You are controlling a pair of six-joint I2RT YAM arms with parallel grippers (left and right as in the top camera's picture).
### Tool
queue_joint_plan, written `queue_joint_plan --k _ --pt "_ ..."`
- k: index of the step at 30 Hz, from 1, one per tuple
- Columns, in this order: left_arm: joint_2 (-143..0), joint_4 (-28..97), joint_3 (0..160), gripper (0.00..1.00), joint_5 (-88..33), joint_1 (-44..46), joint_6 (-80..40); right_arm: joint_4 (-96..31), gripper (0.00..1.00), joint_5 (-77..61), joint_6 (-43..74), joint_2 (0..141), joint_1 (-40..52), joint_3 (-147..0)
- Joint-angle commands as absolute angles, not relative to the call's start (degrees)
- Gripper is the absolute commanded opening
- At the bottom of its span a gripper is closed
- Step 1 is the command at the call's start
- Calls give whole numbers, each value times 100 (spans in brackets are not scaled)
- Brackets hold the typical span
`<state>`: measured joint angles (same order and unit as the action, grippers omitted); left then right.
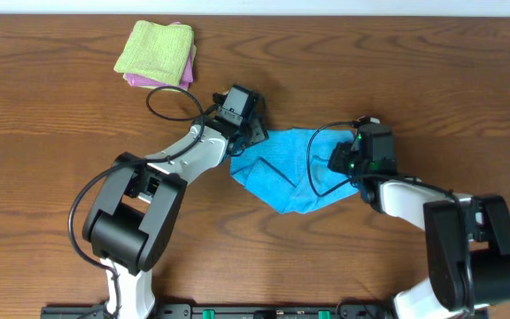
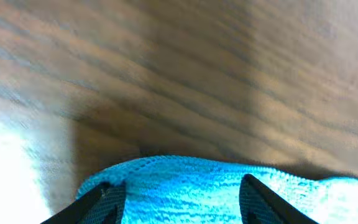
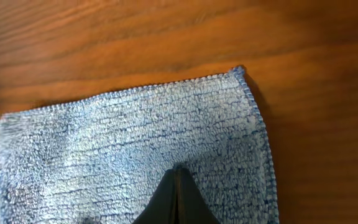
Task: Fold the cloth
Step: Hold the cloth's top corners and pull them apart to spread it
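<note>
- The left arm stretches from the near edge towards the cloth (image 1: 292,170); the left gripper (image 1: 251,137) sits at its far-left hem, fingers (image 2: 101,202) spread open, perhaps touching.
- The right arm bends in from the cloth's right; the right gripper (image 3: 178,182) is closed, its tips on the pile near a corner.
- The cloth lies rumpled mid-worktop (image 1: 432,89), with wood showing all round it; the green cloth (image 1: 155,46) is well off to its far left.
</note>
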<state>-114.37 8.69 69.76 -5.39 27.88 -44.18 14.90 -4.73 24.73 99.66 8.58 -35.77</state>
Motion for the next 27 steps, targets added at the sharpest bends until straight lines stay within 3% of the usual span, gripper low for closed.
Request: queue_joint_plan --k 1,10,12,13,16,23,27 --pt "-11616 642 6943 60 -62 2801 -4550 1409 1 154 2034 10401 626 -3409" --pt "-11690 209 6943 60 -60 2816 -4781 2272 1 148 1680 10427 469 -3413" --pt "-11690 148 6943 64 -71 2816 -4779 2443 4 113 1686 10427 469 -3415" --pt "-11688 134 6947 66 -108 2816 -4777 2497 17 40 1688 10422 469 -3426" --pt "-11620 178 7035 88 -307 2762 -4438 2401 99 -287 1688 10267 469 -3527" --pt "-11063 1031 7417 91 -523 2593 -3920 974 99 -543 1712 9146 502 -3948" --pt "-10903 1337 7417 91 -1367 2602 -4005 270 99 -548 1712 8586 526 -4023"
